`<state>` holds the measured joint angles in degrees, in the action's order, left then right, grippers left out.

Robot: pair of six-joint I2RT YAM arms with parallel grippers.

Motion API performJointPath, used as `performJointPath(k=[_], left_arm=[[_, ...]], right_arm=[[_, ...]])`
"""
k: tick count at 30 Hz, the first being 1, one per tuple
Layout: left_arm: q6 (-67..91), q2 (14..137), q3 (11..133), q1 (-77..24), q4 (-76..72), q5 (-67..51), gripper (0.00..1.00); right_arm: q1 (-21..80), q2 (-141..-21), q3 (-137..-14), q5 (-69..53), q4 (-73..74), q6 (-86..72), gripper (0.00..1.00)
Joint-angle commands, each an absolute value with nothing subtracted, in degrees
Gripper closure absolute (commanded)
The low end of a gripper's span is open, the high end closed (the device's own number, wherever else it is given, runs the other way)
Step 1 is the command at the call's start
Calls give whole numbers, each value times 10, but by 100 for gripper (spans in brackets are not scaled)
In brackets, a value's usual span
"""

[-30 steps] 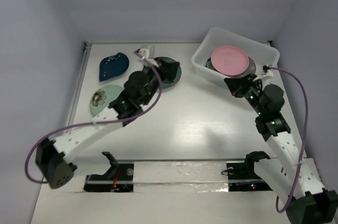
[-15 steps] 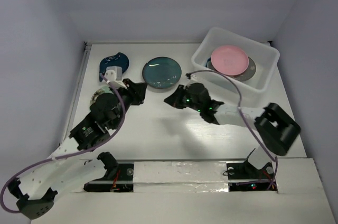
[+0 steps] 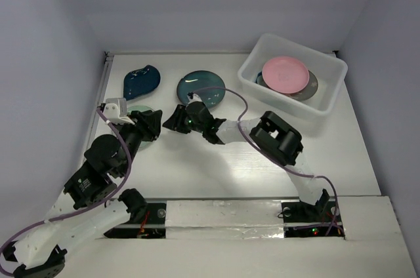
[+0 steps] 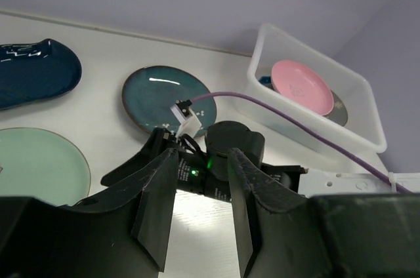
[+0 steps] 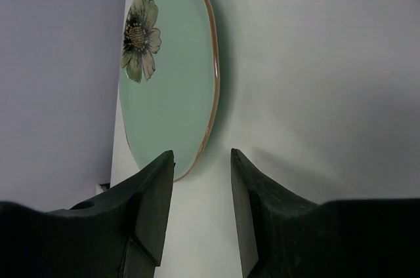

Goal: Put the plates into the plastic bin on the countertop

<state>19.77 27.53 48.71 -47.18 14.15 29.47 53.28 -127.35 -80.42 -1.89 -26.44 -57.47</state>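
Observation:
The plastic bin (image 3: 328, 104) stands at the back right of the countertop (image 3: 230, 160), holding a pink plate (image 3: 285, 73) on a grey one (image 3: 310, 88). A dark teal plate (image 3: 201, 88) and a navy leaf dish (image 3: 141, 81) lie at the back left. My left arm mostly covers a pale green flower plate (image 3: 134, 111). My right gripper (image 3: 169, 122) reaches across to the left and is open just off that plate's rim (image 5: 213, 81). My left gripper (image 3: 155, 124) is open and empty, facing the right gripper (image 4: 216, 160). The left wrist view also shows the bin (image 4: 308, 135).
The right arm's forearm and purple cable (image 3: 243, 104) stretch across the middle of the countertop. A side wall (image 3: 52, 94) runs close along the left, beside the green plate. The taped front strip (image 3: 223, 216) lies by the arm bases.
My right arm swung from the bin across to the left, down by the green plate, and opened. My left arm drew back from the teal plate toward the near left and opened.

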Motion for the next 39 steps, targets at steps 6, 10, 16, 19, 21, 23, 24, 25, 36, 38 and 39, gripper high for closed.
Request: performJointPath(k=[6, 10, 16, 19, 21, 23, 24, 25, 36, 38, 39], left_arm=[[170, 273, 475, -446, 124, 253, 66], [167, 272, 474, -441, 122, 246, 66], [165, 272, 472, -424, 118, 235, 66], [164, 273, 470, -418, 115, 225, 66], [163, 273, 470, -413, 113, 221, 66], [162, 273, 469, -408, 111, 220, 66], [161, 273, 469, -408, 111, 219, 66], [161, 274, 468, -408, 110, 217, 66], [161, 280, 468, -392, 109, 221, 66], [161, 278, 468, -387, 110, 224, 66], [162, 276, 468, -387, 110, 225, 66]], right_arm=[[557, -1368, -933, -60, -230, -607, 54], [563, -1404, -974, -76, -221, -622, 54], [563, -1427, -978, -72, -232, -663, 57], [563, -1435, -979, -70, -234, -683, 60], [563, -1437, -973, -64, -241, -694, 65], [563, -1434, -963, -57, -240, -695, 78], [563, -1427, -957, -55, -247, -697, 83], [563, -1421, -939, -48, -254, -698, 91], [568, -1225, -778, -35, -366, -658, 100], [568, -1158, -751, -13, -376, -625, 100], [561, -1136, -739, -6, -367, -615, 100]])
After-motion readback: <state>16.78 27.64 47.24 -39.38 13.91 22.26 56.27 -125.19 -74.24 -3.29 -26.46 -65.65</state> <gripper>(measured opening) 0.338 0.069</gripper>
